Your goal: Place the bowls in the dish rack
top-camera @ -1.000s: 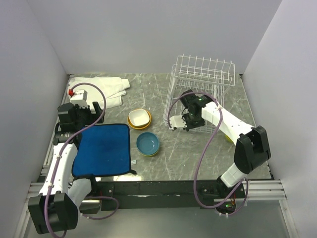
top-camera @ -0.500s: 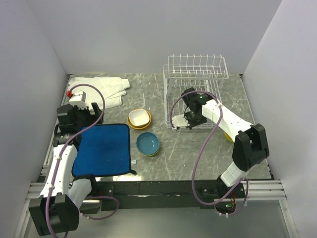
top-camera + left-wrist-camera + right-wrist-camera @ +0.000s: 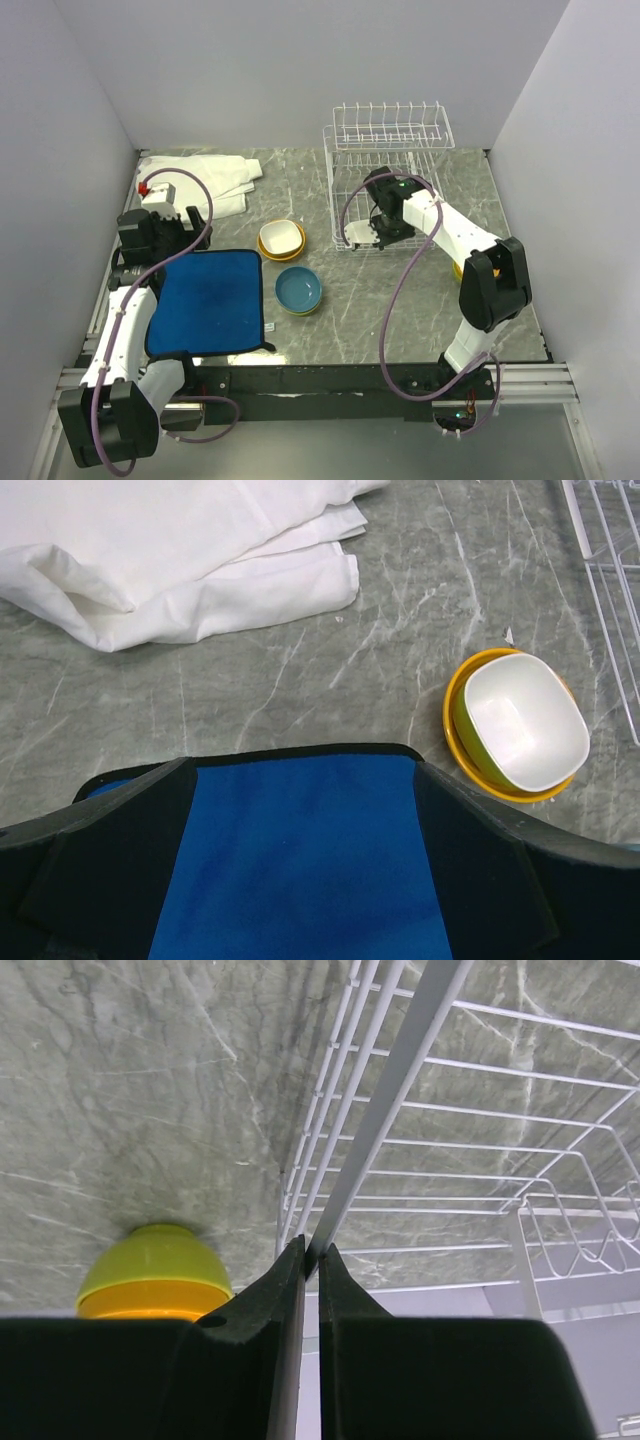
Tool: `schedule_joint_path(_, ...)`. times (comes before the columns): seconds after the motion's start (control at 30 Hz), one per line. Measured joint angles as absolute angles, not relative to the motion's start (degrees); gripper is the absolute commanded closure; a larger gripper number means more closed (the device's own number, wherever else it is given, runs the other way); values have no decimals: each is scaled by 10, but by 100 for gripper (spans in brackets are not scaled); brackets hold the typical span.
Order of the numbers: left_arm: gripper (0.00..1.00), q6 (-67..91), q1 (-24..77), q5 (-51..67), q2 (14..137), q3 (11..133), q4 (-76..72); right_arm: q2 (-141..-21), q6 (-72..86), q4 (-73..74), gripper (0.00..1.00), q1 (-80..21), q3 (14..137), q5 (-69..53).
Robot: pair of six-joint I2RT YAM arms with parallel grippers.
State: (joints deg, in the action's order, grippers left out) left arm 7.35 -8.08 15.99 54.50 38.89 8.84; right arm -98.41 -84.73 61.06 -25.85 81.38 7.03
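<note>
While the left claw (image 3: 300, 780) hangs spread wide over the blue cloth mat (image 3: 210, 300) on the grey marbled bench (image 3: 340, 320), a white-lined squarish plastic bowl (image 3: 282, 237) nested in a yellow one and a glossy blue bowl (image 3: 299, 289) sit just right of the mat. Further right, the right claw (image 3: 311, 1252) pinches a rim wire of the white wire dish rack (image 3: 388, 150); a lime green bowl (image 3: 155, 1255) lies nearby.

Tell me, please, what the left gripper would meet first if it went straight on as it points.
The left gripper, open, would most likely meet the white towel or the bare bench by it first, though depth is unclear.
</note>
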Motion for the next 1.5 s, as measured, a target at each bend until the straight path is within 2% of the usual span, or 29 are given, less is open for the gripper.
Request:
schedule_joint_path(0.1,3,73,-81,167,547,389,88,-983,-844,609,56,-258,814,74)
schedule_joint_path(0.2,3,71,-82,173,545,389,88,-960,-836,591,48,-259,813,79)
schedule_joint_path(0.37,3,67,-82,183,534,389,93,-869,-792,575,41,-263,814,81)
schedule_joint_path(0.4,3,67,-82,184,533,389,93,-853,-777,576,33,-264,818,80)
schedule_joint_path(0.67,3,74,-82,184,539,402,111,-793,-622,569,32,-305,827,19)
schedule_joint_path(0.83,3,87,-82,164,553,412,128,-791,-441,526,37,-425,820,-6)
schedule_joint_path(0.97,3,100,-82,119,554,412,146,-823,-314,490,41,-503,823,-12)
schedule_joint_path(1.23,3,105,-84,25,554,440,195,-923,-178,428,39,-562,826,-14)
schedule_joint_path(1.5,3,117,-99,-32,534,451,223,-1015,-46,409,41,-617,903,-58)
